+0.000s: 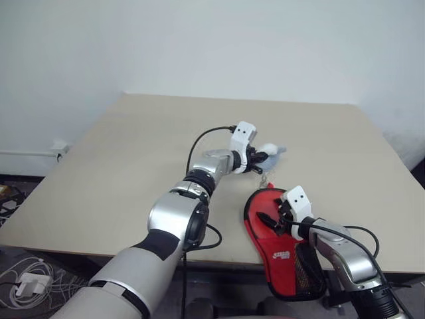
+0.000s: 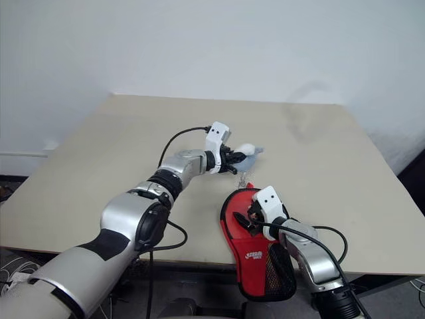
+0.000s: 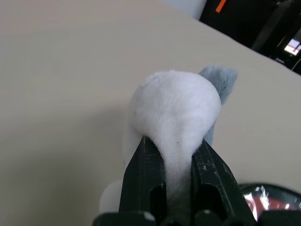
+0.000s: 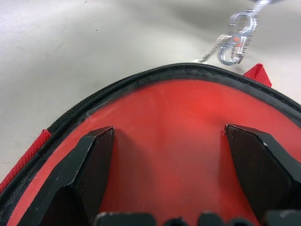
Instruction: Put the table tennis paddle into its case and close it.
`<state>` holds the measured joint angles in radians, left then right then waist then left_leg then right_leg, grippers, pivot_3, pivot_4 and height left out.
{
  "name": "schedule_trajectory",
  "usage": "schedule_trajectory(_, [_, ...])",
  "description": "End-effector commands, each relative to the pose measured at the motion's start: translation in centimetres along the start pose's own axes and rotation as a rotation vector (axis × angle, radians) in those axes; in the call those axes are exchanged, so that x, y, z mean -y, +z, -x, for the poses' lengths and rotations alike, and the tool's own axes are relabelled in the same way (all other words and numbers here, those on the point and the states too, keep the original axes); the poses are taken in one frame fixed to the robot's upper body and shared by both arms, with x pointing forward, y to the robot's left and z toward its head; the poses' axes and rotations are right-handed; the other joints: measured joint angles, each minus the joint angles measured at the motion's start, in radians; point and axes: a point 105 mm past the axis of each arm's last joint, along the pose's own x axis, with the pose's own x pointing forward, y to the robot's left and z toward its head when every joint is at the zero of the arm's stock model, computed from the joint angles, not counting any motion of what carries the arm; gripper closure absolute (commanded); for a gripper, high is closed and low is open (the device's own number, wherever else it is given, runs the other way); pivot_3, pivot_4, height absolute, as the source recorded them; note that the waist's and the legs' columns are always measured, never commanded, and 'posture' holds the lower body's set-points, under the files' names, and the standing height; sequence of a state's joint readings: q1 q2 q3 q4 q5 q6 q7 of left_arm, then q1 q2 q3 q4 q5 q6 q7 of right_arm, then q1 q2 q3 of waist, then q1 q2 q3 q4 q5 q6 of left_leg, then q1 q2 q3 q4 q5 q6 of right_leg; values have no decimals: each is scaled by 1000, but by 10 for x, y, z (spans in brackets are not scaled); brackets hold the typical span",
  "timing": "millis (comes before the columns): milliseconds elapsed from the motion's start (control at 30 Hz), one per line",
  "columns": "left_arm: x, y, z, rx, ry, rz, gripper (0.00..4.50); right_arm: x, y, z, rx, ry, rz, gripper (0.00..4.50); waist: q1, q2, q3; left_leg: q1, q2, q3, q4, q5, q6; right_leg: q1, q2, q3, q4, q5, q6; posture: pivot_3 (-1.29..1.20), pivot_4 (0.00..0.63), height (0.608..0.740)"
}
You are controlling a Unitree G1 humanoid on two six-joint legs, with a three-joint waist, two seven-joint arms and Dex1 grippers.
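Note:
The red case [image 1: 281,256], with black trim, a black mesh patch and a white logo, lies at the table's near edge. My right gripper [image 1: 273,218] stands open just above its round end, one finger on each side of a smooth red face [image 4: 169,117] ringed by black zip trim. I cannot tell the paddle apart from the case here. My left gripper [image 1: 259,158] is shut on a white and grey plush charm [image 3: 175,106], held above the table just beyond the case. A metal clasp [image 4: 234,41] hangs between the charm and the case's rim.
The beige table [image 1: 126,153] spreads wide to the left and toward the white wall. Its near edge runs right under the case, whose handle end overhangs it. Cables and a plug [image 1: 28,282] lie on the floor at lower left.

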<state>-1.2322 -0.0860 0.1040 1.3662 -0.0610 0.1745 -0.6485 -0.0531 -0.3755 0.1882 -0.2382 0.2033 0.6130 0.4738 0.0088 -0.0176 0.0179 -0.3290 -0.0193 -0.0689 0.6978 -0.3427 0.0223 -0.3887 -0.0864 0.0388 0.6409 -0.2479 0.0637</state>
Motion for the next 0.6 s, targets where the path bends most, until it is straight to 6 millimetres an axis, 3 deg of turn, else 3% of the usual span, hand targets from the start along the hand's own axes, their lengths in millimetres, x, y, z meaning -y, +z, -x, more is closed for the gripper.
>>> schedule_trajectory(33, [33,35,-9,97,-134,-91,4384,-18,-66,2,-251,36,-99,441,0,0,0,0,0,0,0,0,0,0,0,0,0,0,0,0,0,716])
schedule_trajectory(133, [58,13,-10,6,-330,-140,4384,-17,-66,2,-251,30,-98,441,-1,1,0,0,0,1,0,0,0,0,0,0,0,0,0,0,0,716])
schedule_trajectory(433, [55,-2,3,-59,-430,-140,1176,-12,-61,0,-234,24,-85,441,-1,1,-1,2,0,0,-1,-1,2,2,0,0,-1,0,0,0,0,716])
schedule_trajectory(600, [48,8,18,-56,-494,-86,1176,-9,-52,5,-208,51,-79,441,-7,1,-1,2,0,0,-2,-1,2,2,0,1,-1,0,1,0,0,716])
